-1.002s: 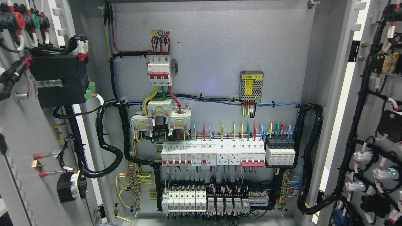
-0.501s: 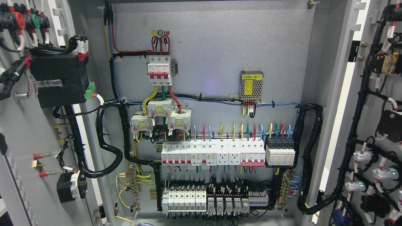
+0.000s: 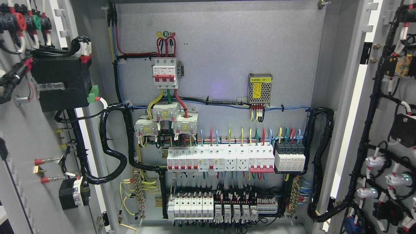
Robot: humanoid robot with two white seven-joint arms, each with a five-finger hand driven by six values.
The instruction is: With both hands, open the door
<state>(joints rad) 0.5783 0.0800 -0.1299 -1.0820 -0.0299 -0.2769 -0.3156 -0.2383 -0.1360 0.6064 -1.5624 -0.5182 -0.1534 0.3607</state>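
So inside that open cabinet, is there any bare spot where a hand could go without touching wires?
Bare back panel lies above the power supply and right of the red-handled main breaker. Below, the breaker rows and cable bundles are crowded.

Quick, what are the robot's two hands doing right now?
Left hand: not in view, so it cannot be told.
Right hand: not in view either; same answer.
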